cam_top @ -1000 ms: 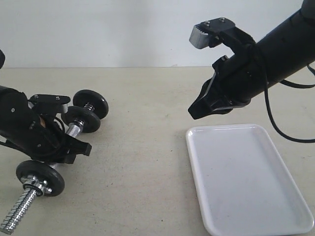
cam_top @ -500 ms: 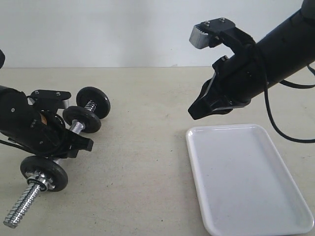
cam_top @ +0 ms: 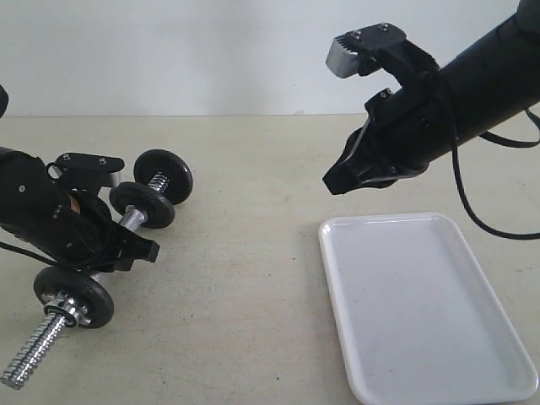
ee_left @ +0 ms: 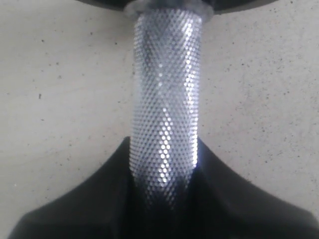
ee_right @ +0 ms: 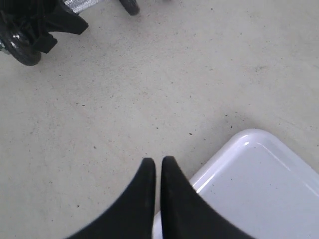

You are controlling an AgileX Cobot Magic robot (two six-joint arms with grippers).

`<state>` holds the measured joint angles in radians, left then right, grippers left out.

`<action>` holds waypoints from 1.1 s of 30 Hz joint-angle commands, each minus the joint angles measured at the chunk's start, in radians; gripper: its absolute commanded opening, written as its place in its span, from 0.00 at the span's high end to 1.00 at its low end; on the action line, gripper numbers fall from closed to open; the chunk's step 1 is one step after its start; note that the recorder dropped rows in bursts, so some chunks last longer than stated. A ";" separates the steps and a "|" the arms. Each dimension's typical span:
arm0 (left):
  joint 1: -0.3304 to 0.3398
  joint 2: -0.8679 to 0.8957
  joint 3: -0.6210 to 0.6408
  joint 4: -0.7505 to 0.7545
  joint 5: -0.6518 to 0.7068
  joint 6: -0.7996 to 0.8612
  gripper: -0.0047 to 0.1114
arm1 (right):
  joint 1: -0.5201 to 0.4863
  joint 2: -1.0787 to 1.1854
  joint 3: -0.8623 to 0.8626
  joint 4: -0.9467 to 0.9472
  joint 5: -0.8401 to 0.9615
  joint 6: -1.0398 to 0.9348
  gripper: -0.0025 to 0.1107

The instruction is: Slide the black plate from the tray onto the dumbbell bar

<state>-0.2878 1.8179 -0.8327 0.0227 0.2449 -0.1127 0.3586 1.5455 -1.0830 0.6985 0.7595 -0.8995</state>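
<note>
The dumbbell bar (cam_top: 126,223) lies slanted at the left, its threaded end (cam_top: 32,353) pointing toward the front edge. Three black plates sit on it: two at the far end (cam_top: 163,175) (cam_top: 141,205) and one near the threaded end (cam_top: 73,296). My left gripper (cam_top: 114,221) is shut on the bar's knurled middle (ee_left: 164,99), which runs between the black fingers (ee_left: 99,199). The white tray (cam_top: 422,304) at the right holds nothing. My right gripper (cam_top: 331,187) hangs shut and empty above the tray's far left corner (ee_right: 249,144).
The beige tabletop (cam_top: 245,253) stretches bare between the dumbbell and the tray. A white wall stands behind the table. The right arm's cable (cam_top: 472,219) loops down over the tray's far right corner.
My left gripper has shifted the bar slightly to the right, with the discs moving along. The right gripper has risen a little above the tray corner.
</note>
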 commanded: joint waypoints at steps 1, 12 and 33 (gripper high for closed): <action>-0.003 -0.046 -0.017 0.003 -0.090 0.047 0.92 | 0.000 -0.007 0.001 -0.001 -0.059 -0.038 0.98; -0.003 -0.046 -0.017 0.003 -0.087 0.198 0.92 | 0.000 0.127 -0.023 0.078 -0.162 -0.159 0.98; -0.004 -0.046 -0.017 0.003 -0.193 0.697 0.92 | 0.025 0.352 -0.187 0.215 -0.217 -0.252 0.98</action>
<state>-0.2878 1.8179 -0.8303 0.0297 0.1846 0.5737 0.3653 1.8974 -1.2637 0.9040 0.5645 -1.1282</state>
